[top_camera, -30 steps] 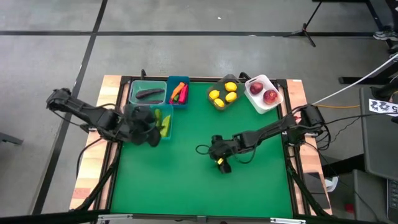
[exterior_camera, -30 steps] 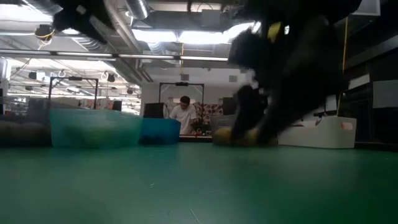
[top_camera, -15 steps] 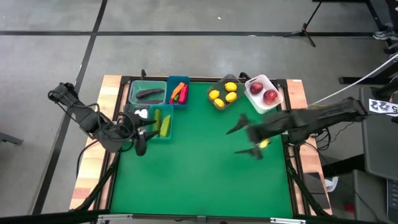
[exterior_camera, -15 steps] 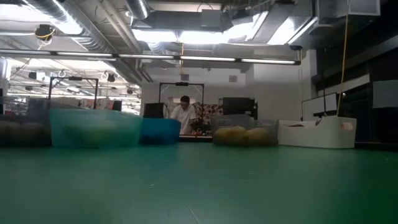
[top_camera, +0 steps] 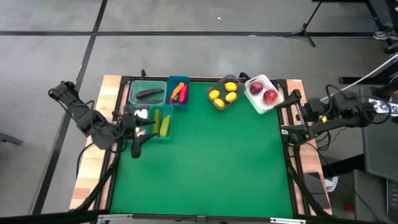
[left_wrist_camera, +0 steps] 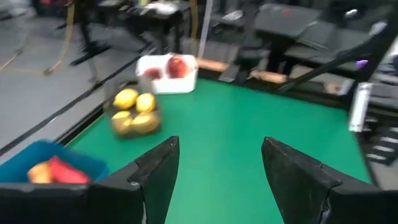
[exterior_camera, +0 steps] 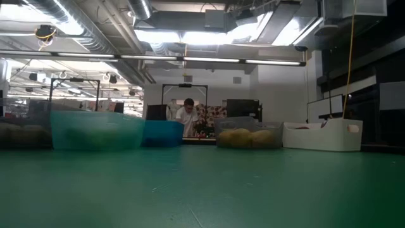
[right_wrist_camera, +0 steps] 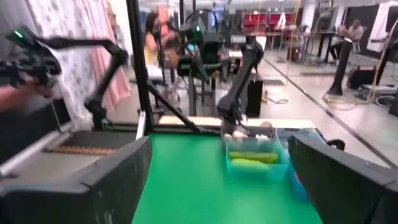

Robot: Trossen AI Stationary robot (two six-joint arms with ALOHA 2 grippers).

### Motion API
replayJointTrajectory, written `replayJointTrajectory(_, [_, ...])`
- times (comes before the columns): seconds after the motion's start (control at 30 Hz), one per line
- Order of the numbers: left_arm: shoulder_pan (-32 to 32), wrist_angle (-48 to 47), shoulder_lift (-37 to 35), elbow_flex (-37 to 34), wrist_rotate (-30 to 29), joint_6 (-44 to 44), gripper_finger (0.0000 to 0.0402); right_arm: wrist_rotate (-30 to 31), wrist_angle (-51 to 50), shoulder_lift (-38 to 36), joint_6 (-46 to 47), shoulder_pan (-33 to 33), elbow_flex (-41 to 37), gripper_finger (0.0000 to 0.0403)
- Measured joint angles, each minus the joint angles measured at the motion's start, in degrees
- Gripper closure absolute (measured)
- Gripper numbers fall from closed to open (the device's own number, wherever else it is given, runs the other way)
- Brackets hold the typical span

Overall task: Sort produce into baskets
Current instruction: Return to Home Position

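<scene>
With the produce sitting in the baskets, the left tool hangs released just beside the teal basket, nearer it than the right tool, likewise released, well apart across the counter.

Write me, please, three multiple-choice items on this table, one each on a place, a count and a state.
1. Which tub holds the eggplant? A) blue tub B) clear green tub C) grey tub
2. How many apples lie in the white tub? A) one B) two C) four
3. How is the left pincer? A) open and empty B) shut on a lemon C) shut on a cucumber
1 B: it lies there in the high view. 2 B: two red fruits show. 3 A: its jaws stand apart, nothing between.
</scene>
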Motion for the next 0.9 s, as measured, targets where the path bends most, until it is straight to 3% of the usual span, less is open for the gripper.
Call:
replayJointTrajectory(0.13, [-3.5, 9.9, -3.4, -6.1, 0.6, 6.1, 0.0176, 1.7, 1.3, -7.3, 1.4, 0.0, -6.3, 0.0027])
replayJointTrajectory(0.37, [-7.5, 28.8, -12.2, -21.7, 0.6, 8.3, 0.0176, 2.6, 7.0, -17.0, 2.1, 0.0, -15.9, 0.0026])
replayJointTrajectory(0.67, [-8.2, 52.6, -20.1, -39.2, 2.2, 16.3, 0.0176, 5.0, 7.1, -25.1, 7.6, 0.0, -23.8, 0.0026])
replayJointTrajectory(0.9, [-8.2, 66.0, -23.1, -48.1, 5.0, 19.5, 0.0176, 7.6, 8.1, -25.2, 9.9, 0.0, -28.9, 0.0026])
